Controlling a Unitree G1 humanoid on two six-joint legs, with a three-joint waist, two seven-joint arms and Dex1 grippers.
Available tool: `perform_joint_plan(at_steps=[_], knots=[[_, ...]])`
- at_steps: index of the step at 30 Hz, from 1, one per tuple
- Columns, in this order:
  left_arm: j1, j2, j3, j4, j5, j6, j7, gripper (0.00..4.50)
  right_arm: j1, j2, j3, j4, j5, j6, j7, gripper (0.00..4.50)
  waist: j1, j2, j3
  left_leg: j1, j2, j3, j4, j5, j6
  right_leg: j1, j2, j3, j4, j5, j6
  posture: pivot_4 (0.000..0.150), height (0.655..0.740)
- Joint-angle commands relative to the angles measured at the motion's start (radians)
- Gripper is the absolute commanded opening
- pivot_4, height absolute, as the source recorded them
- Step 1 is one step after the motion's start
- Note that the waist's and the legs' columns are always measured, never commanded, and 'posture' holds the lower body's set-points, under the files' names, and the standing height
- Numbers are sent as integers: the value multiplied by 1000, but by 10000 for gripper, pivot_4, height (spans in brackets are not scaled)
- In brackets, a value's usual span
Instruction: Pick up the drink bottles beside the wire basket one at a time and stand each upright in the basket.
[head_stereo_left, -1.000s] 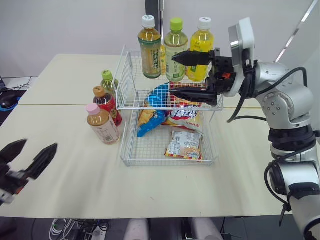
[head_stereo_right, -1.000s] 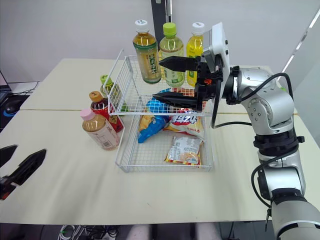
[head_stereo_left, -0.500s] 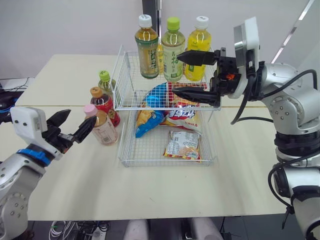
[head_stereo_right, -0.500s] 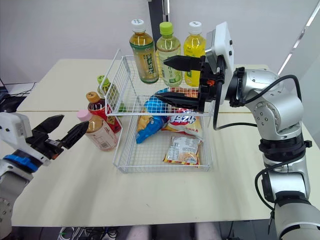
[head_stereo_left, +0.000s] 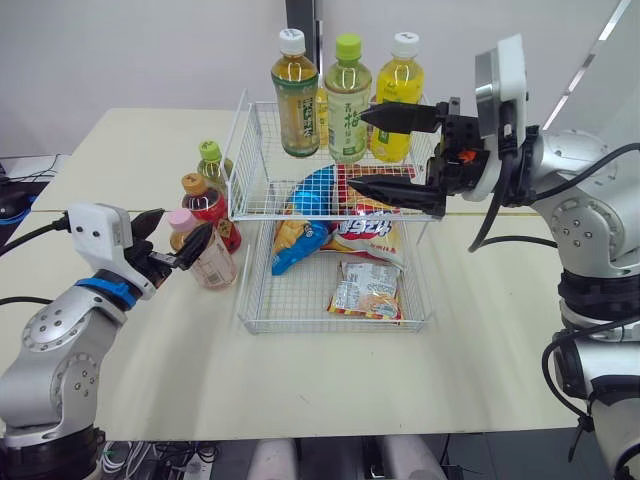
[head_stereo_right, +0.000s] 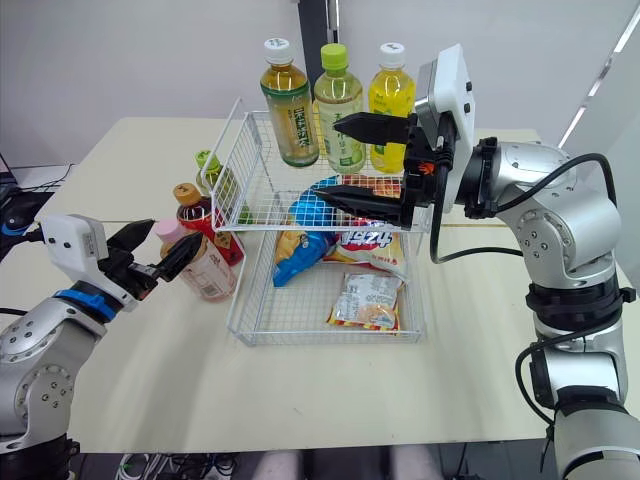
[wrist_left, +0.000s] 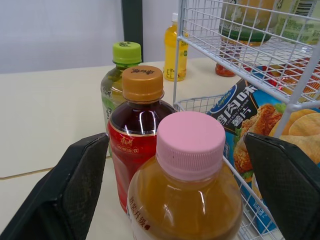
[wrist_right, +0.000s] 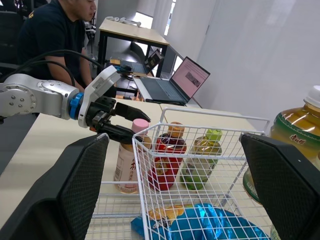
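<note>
The job looks about half done. An amber bottle (head_stereo_left: 299, 95), a pale green bottle (head_stereo_left: 347, 100) and a yellow bottle (head_stereo_left: 400, 95) stand upright along the far side of the wire basket's (head_stereo_left: 260, 214) upper shelf, and snack bags (head_stereo_left: 367, 286) lie on the lower shelf. Three more bottles wait on the table (head_stereo_left: 130, 150) just left of the basket: a pink-capped bottle (head_stereo_left: 215, 265) nearest, a red bottle (head_stereo_left: 210, 205) behind it, and a small green bottle (head_stereo_left: 215, 165) farthest. The left claw (head_stereo_left: 184, 224) is spread wide either side of the pink cap, gripping nothing. The right claw (head_stereo_left: 357, 148) hangs wide open and empty over the upper shelf.
</note>
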Motion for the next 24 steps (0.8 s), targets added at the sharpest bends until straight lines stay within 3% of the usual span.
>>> perform_joint_plan(at_steps=[1,8,11,20,24], knots=[[-33,6,-12,16,30,-39,-2,44722,-3,-16,-43,-32,12,-4,-15,45000,0,0,0,0,0,0,0,0,0,0,0,0,0,0,0,1500,7400],[-55,11,-29,57,56,-57,-20,44722,2,-23,-44,-39,18,-2,-25,45000,-1,0,0,0,0,0,0,0,0,0,0,0,0,0,0,1500,7400],[-52,9,-30,62,59,-59,-26,38874,1,-24,-44,-41,19,0,-28,45000,-1,0,0,0,0,0,0,0,0,0,0,0,0,0,0,1500,7400],[-33,9,-26,61,56,-62,-37,13678,0,-23,-40,-39,18,-4,-24,45000,-2,0,0,0,0,0,0,0,0,0,0,0,0,0,0,1500,7400],[-24,14,32,48,9,-47,-37,13666,-6,-22,-37,-30,17,-9,-16,45000,-4,0,0,0,0,0,0,0,0,0,0,0,0,0,0,1500,7400]])
